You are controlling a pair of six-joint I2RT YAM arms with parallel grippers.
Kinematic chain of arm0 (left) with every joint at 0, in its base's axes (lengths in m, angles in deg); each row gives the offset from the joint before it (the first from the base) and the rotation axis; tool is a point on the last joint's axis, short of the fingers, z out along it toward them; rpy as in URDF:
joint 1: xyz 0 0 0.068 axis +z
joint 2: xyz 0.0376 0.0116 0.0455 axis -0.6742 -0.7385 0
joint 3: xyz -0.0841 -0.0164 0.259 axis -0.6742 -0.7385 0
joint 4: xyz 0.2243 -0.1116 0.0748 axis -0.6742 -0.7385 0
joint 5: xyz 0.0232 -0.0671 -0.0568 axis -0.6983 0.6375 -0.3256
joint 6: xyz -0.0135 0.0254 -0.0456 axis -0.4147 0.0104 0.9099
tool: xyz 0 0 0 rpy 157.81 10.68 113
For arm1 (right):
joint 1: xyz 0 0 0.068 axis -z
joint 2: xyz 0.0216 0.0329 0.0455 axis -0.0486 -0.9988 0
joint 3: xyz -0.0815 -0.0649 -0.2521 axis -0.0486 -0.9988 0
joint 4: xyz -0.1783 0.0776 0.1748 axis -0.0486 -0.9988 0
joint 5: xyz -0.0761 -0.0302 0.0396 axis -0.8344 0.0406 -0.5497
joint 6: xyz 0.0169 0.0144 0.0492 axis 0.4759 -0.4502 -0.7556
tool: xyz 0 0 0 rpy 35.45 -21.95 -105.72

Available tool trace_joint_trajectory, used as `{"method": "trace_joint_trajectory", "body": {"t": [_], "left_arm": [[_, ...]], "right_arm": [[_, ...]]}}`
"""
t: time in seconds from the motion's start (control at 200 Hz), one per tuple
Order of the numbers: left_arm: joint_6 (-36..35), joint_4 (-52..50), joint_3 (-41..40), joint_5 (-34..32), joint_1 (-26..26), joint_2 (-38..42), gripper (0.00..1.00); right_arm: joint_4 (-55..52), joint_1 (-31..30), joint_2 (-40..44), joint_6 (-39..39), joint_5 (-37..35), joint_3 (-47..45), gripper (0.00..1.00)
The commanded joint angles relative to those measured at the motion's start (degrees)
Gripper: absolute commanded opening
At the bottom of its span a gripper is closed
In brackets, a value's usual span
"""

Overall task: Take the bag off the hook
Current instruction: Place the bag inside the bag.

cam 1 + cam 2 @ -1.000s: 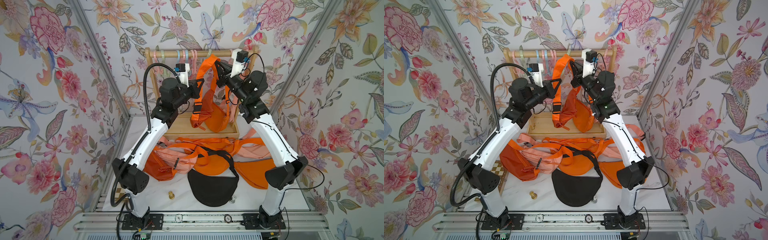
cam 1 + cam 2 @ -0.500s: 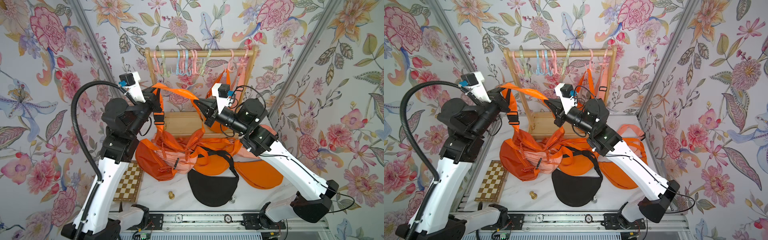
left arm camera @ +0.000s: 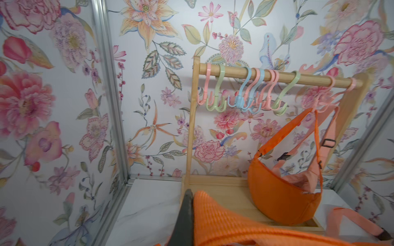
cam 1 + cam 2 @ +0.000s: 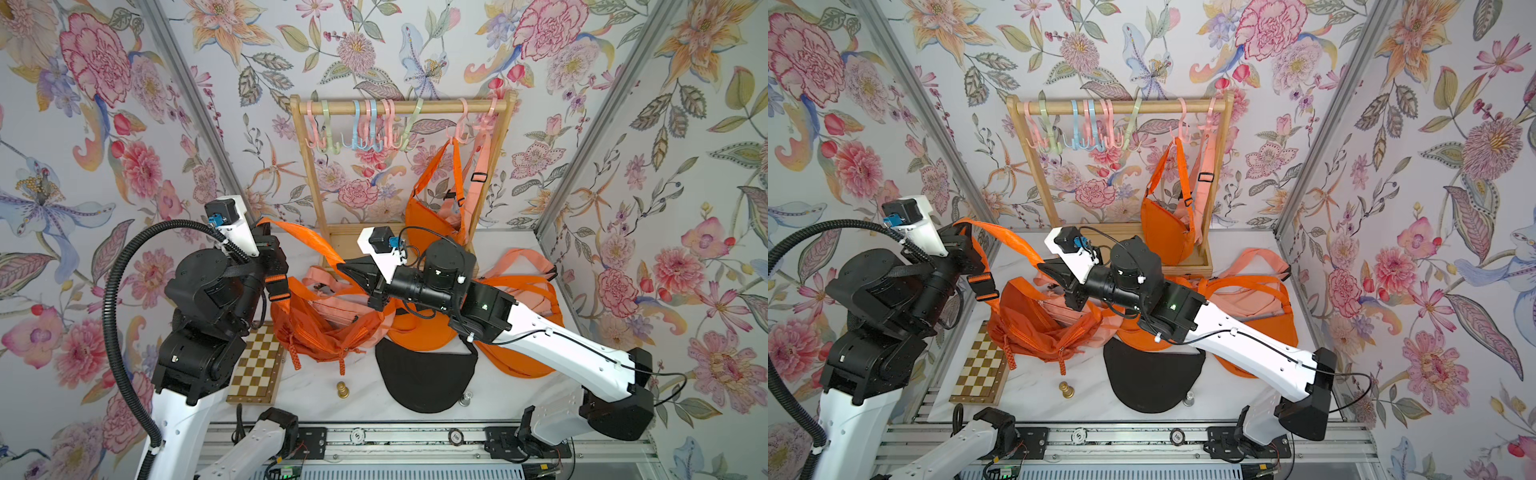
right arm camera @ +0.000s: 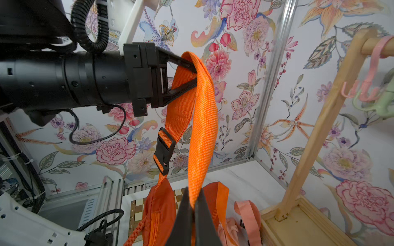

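Note:
The orange bag [image 4: 320,332] [image 4: 1034,328] hangs on no hook; its body hangs over the heap of bags at the table's left. Its strap [image 4: 305,239] [image 4: 1007,237] [image 5: 202,127] runs taut between both grippers. My left gripper [image 4: 264,226] [image 4: 959,228] [image 3: 193,204] [image 5: 193,72] is shut on the strap's high end by the left wall. Lower, at the middle, my right gripper [image 4: 341,269] [image 4: 1043,266] [image 5: 193,204] is shut on the same strap. Behind them stands the wooden rack [image 4: 399,108] with several empty pastel hooks [image 4: 365,129] [image 3: 245,95].
An orange bag [image 4: 432,220] [image 3: 281,191] and a peach one [image 4: 478,174] hang from the rack's right-hand hooks. On the table lie more orange and peach bags [image 4: 519,291], a black bag [image 4: 424,374], a chessboard [image 4: 257,365], a gold pawn [image 4: 341,390] and a silver piece [image 4: 465,399].
Both grippers have come away from the rack with the strap. The left arm swung to the left wall, and the bag's body now hangs over the heap.

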Motion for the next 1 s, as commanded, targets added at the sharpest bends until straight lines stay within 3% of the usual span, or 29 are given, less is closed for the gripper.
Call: {"method": "trace_joint_trajectory", "body": {"t": [0.0, 0.39, 0.756, 0.996], "left_arm": [[-3.3, 7.7, -0.1, -24.6, 2.9, -0.6, 0.00], [-5.1, 7.0, 2.3, -29.2, 2.9, -1.9, 0.00], [-14.9, 10.2, 12.7, -41.4, 2.9, -1.0, 0.00], [-12.2, 10.1, 8.2, -40.0, 2.9, 0.9, 0.00]], "right_arm": [[-8.0, 0.1, -0.4, -2.1, 2.9, 1.0, 0.00], [-8.7, 2.2, -8.0, -7.3, 8.4, 4.7, 0.00], [-10.8, -1.3, -13.4, -7.6, 15.4, 12.0, 0.00], [-8.7, -2.4, -16.3, -11.2, 20.6, 10.0, 0.00]]}}
